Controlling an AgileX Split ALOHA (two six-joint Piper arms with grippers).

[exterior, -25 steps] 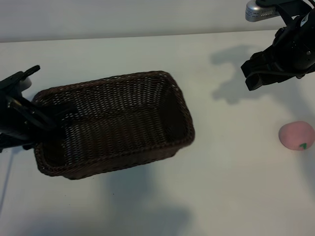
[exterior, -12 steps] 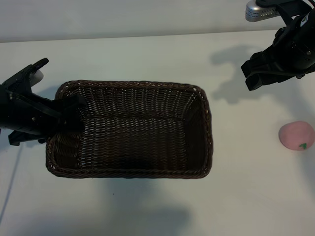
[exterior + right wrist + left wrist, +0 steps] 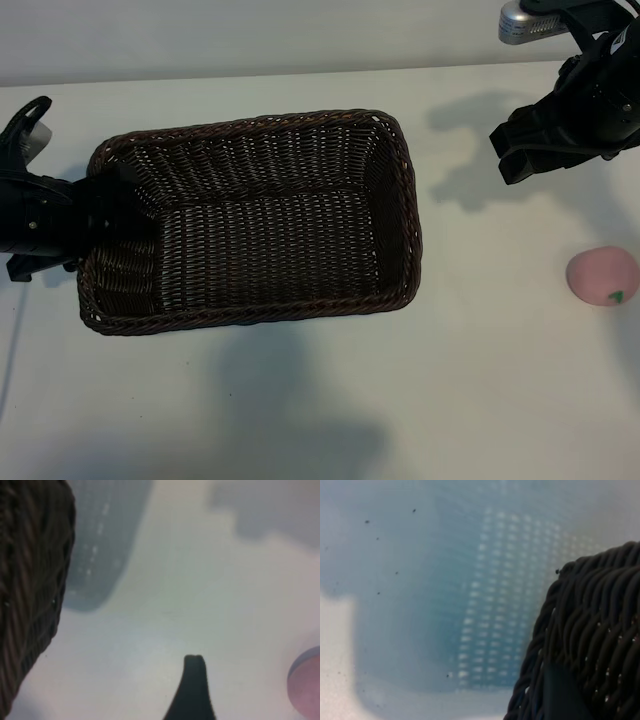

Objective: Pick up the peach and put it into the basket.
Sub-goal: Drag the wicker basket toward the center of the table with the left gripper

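Note:
The dark-brown wicker basket [image 3: 408, 215] hangs above the white table, its shadow lying mostly hidden beneath it. My left gripper [image 3: 112, 212] is shut on the rim at the basket's left end; the left wrist view shows a dark finger [image 3: 564, 696] against the weave [image 3: 600, 625]. The pale-pink peach [image 3: 602, 276] with a green leaf mark rests on the table at the far right, apart from the basket. My right gripper [image 3: 506, 155] hovers open and empty at the upper right, behind the peach. In the right wrist view one finger [image 3: 194, 677] shows, with the peach [image 3: 306, 686] at the edge.
The white table [image 3: 480, 380] runs back to a pale wall. A silver camera mount [image 3: 525, 20] sits above the right arm. The basket's side [image 3: 30, 580] fills one edge of the right wrist view.
The left arm has swung the held basket: tilted slightly a second ago, it now faces up and sits a little farther back. The right arm and the peach have not moved.

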